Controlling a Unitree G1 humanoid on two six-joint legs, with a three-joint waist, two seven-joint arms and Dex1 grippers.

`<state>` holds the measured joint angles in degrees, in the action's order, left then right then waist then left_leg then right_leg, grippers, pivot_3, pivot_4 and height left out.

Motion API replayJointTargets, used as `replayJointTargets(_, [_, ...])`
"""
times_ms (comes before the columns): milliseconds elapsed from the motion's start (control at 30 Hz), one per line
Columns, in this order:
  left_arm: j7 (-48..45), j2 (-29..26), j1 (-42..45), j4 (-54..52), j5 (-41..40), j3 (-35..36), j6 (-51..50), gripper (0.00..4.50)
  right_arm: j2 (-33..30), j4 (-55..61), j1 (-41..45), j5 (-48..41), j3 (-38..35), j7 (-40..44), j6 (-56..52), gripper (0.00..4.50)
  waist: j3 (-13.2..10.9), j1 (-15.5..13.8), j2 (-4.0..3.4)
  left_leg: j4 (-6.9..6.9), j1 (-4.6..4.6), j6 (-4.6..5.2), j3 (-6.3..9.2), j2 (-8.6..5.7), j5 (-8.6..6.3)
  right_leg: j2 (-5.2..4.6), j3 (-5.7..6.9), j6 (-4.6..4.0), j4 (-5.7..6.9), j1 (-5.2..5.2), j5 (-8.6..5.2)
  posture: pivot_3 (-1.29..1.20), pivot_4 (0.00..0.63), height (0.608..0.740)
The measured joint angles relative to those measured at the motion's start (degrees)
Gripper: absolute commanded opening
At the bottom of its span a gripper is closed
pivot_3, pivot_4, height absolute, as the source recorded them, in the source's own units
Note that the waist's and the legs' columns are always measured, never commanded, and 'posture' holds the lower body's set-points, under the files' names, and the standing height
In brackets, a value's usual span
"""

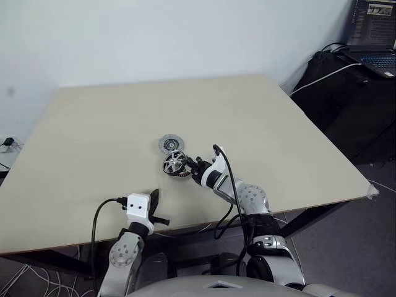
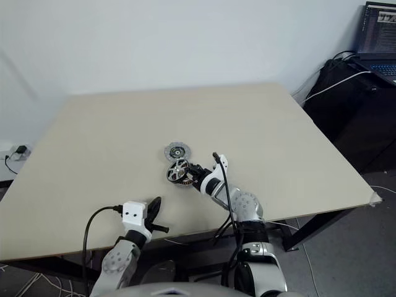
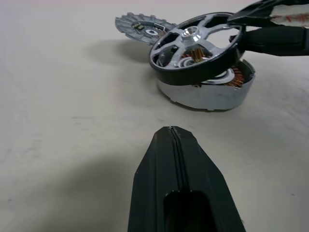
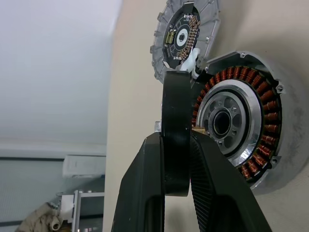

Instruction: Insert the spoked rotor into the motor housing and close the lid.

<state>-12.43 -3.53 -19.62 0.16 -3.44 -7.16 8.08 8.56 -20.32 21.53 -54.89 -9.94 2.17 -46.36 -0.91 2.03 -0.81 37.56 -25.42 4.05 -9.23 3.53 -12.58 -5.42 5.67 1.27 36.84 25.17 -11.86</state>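
My matt black plastic fingers (image 4: 145,188) pinch the glossy metal rotor (image 3: 193,46) over copper windings in the dull grey housing (image 3: 205,94), on smooth pale wood (image 1: 111,130).

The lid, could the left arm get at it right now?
Probably not directly. From the shut left gripper, the lid lies on the table behind the motor housing, where the right gripper holds the spoked rotor tilted over it.
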Motion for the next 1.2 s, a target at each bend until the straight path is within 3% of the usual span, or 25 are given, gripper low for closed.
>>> replayJointTargets(1200, [1.2, -0.3, -2.2, -12.5, 0.7, -3.6, -11.5, 0.00, 0.0, -1.0, 0.4, -2.4, -3.3, 1.7, -0.3, 0.41, 0.0, 0.0, -0.01, -0.02, -0.07, 0.00, 0.01, 0.01, -0.01, -0.06, 0.00, 0.00, -0.03, 0.08, 0.00, 0.00, 0.000, 0.740])
